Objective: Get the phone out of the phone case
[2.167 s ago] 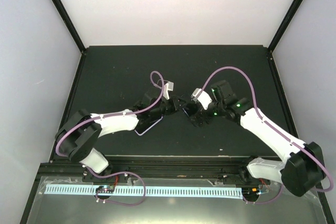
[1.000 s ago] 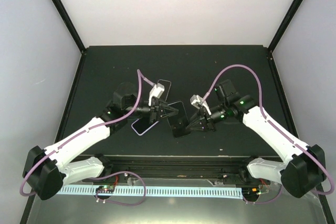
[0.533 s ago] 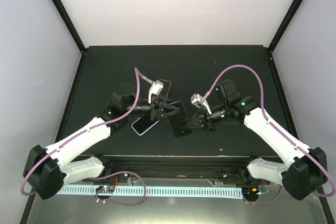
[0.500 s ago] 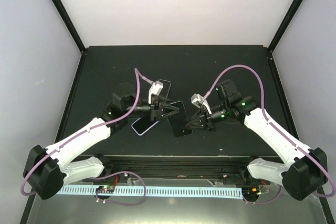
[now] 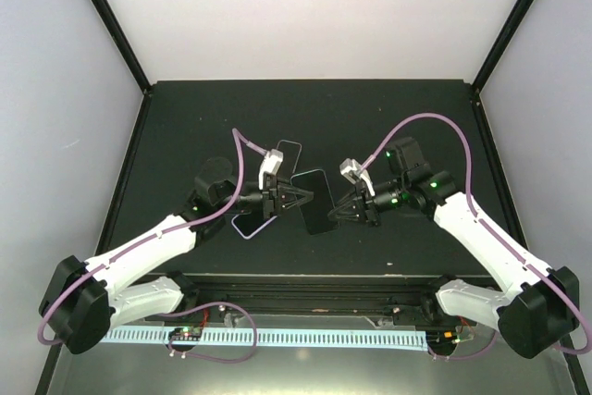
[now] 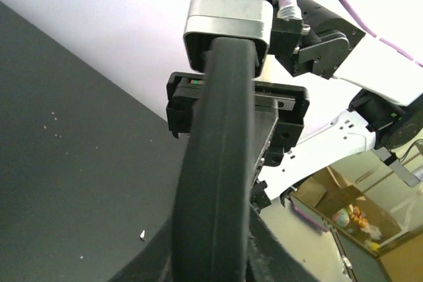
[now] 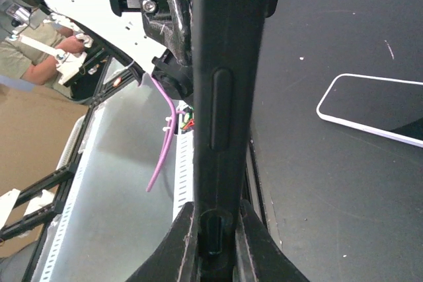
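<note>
Two grippers meet over the middle of the black table (image 5: 388, 117), each clamped on one long edge of the same phone case (image 5: 314, 202)

Nearest the arm bases, a white-rimmed phone (image 5: 244, 226) lies flat on the table; its long axis slants from near-left to far-right, and its far end is hidden beneath the left arm's wrist

Just beyond it and to the right, the left gripper (image 5: 302, 199) has its jaws drawn to a point on the case's left edge; the right gripper (image 5: 335, 207) pinches the right edge nearer the case's near end

Between them the case is held with its broad face turned up to the overhead camera; its long axis runs near to far, with the far end leaning a little to the left; whether a phone sits inside it cannot be told

From the left wrist the case shows edge-on, rising from the bottom of the view toward the right gripper's body, with the dark table off to the left

From the right wrist the opposite edge shows the same way; a long button bump (image 7: 221, 107) sits midway along it, and the two fingers (image 7: 184, 242) press against either face at the bottom; in that view the white-rimmed phone lies on the table to the right, apart from the case

Farther out, just past the left wrist, a dark slab (image 5: 289, 152) with a thin pale outline lies flat on the table; its near end is covered by the wrist, so its full length cannot be seen
</note>
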